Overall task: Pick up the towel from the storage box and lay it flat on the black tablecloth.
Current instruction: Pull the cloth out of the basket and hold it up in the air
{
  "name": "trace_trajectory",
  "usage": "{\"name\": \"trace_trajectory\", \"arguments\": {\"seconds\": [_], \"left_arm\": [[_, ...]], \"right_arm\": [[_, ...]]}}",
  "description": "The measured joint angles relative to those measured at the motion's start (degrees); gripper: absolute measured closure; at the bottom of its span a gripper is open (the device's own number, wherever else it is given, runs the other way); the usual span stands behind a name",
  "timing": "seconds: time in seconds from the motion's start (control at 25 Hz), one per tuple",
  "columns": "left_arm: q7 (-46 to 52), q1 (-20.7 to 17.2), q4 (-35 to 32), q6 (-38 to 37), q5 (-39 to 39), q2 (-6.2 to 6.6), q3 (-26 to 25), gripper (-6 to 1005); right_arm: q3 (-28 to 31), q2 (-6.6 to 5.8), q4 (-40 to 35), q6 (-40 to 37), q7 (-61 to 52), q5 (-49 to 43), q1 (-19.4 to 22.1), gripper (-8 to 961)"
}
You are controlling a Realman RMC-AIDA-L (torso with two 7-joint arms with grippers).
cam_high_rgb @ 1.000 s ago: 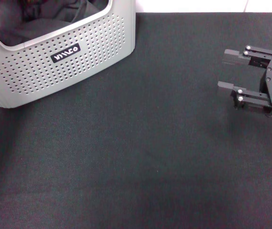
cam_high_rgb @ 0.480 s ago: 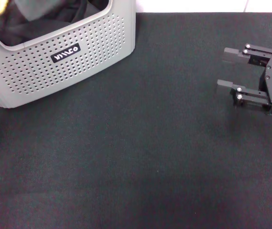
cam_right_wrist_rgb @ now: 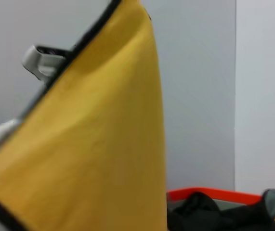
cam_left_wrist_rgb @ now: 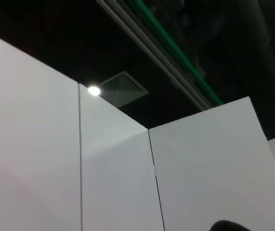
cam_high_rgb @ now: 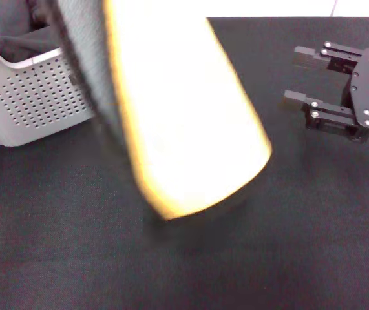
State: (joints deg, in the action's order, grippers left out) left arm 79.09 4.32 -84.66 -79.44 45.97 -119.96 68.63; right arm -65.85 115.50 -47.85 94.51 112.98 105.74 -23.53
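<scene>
The towel (cam_high_rgb: 178, 110) hangs in the air, blurred, in front of the storage box (cam_high_rgb: 29, 103) and above the black tablecloth (cam_high_rgb: 268, 245). Its yellow face is towards me and its grey-green face shows along the left side. Its lower end hangs over the cloth's middle. What holds its top is out of view, and my left gripper is not visible. My right gripper (cam_high_rgb: 293, 77) is open and empty at the right, apart from the towel. The right wrist view shows the towel's yellow face (cam_right_wrist_rgb: 94, 144) with its black edge.
Dark grey-black clothing (cam_high_rgb: 3, 19) lies in the storage box at the back left. The right wrist view shows a red-rimmed container (cam_right_wrist_rgb: 209, 195) with dark clothes. The left wrist view shows only white walls and a dark ceiling.
The towel has come up out of the storage box and swung out over the tablecloth, now hiding much of the box. My right gripper has moved slightly back and left.
</scene>
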Motion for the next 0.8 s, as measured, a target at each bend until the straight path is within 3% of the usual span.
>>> {"name": "trace_trajectory", "arguments": {"seconds": [0.44,0.8], "left_arm": [[-11.6,4.9,14.6,-0.7,0.4,-0.26,7.1,990],[-19.5,8.0,15.7,9.9,-0.3,-0.41,15.2,990]], "right_arm": [[-3.1,0.42,0.1,2.5,-0.1,3.8,-1.1,322],[-4.1,0.61,0.4,2.3,0.8,5.7,-1.5,322]]}}
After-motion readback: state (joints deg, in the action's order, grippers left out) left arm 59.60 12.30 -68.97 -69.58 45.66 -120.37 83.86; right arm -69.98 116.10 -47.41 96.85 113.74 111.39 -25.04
